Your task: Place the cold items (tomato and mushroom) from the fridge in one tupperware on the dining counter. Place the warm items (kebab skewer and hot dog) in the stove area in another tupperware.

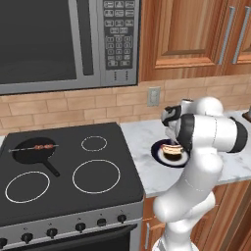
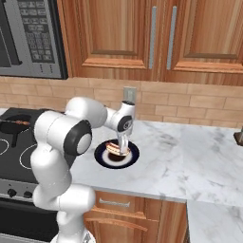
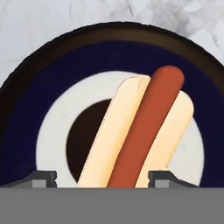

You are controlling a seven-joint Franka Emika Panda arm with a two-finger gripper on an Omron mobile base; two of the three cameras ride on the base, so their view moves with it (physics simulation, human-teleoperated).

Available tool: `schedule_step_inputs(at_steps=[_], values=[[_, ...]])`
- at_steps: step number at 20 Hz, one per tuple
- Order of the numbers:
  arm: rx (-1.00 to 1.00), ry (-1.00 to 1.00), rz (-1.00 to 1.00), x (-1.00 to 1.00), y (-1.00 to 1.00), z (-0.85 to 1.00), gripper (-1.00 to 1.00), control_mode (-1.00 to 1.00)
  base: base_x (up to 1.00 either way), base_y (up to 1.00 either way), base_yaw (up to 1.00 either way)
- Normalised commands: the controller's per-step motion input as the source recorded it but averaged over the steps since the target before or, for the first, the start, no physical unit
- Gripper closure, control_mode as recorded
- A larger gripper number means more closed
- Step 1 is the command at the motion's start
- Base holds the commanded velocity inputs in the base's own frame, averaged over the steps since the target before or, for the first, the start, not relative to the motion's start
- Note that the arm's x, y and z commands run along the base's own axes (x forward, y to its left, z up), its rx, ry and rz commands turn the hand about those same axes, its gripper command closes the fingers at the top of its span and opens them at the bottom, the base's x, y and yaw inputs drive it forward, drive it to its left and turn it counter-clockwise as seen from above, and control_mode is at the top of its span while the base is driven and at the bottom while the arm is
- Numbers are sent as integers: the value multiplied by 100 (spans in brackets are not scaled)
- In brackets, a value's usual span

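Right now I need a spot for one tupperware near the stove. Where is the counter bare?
Bare marble counter lies right of the dark plate, up to the brick wall. Crowded: the plate, where the gripper straddles the hot dog. On the stove, the pan with the kebab skewer takes the back left burner.

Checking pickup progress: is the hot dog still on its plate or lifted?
On the plate: the hot dog lies flat across the dark-rimmed plate, fingertips either side.

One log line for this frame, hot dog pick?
phase: grasp approach | gripper: down over hot dog, fingertips astride it | hot dog: on dark plate, counter | kebab skewer: in pan on stove
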Motion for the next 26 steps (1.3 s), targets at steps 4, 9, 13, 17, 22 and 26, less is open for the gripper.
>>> schedule_step_inputs(at_steps=[4, 9, 13, 17, 22, 26], values=[[0, 0, 2, 14, 0, -6, -100, -100, 0, 0, 0], [0, -2, 0, 0, 0, 0, -100, -100, 0, 0, 0], [0, 0, 0, 0, 0, -7, -100, -100, 0, 0, 0], [0, 0, 0, -5, 6, -15, -100, -100, 0, 0, 0], [0, 0, 0, -20, 11, -5, -100, -100, 0, 0, 0], [0, 0, 0, -10, 10, -4, -100, -100, 0, 0, 0]])
